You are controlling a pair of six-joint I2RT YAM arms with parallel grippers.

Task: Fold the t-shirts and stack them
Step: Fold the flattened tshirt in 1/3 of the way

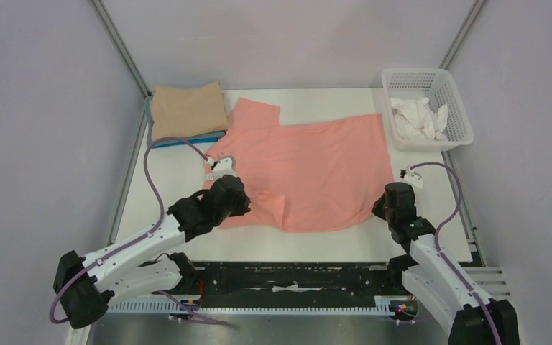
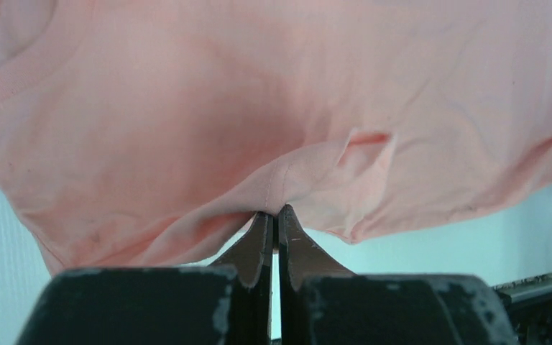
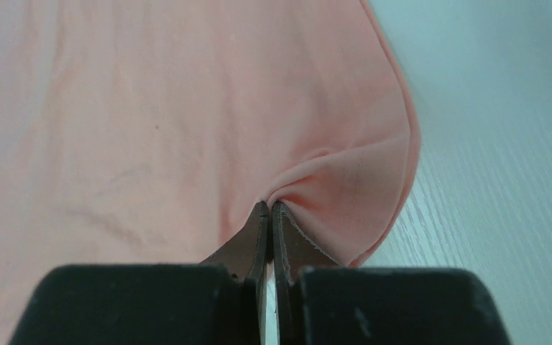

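Left pincer (image 2: 273, 212) clenched on the near edge of the salmon-pink t-shirt (image 1: 316, 172), at its 8 o'clock; right pincer (image 3: 269, 205) clamped on the 4 o'clock corner. Shirt lies spread mid-surface (image 1: 295, 244) — first fold in hand, by my judgement. Next move calls for lifting both grips level and carrying them toward 12 o'clock. Tan folded tee (image 1: 187, 108) sits at 11 o'clock.

Robotics lab test cell. Plain panel walls (image 1: 36, 108) and metal frame posts (image 1: 120, 47) enclose a white bench (image 1: 316, 246).
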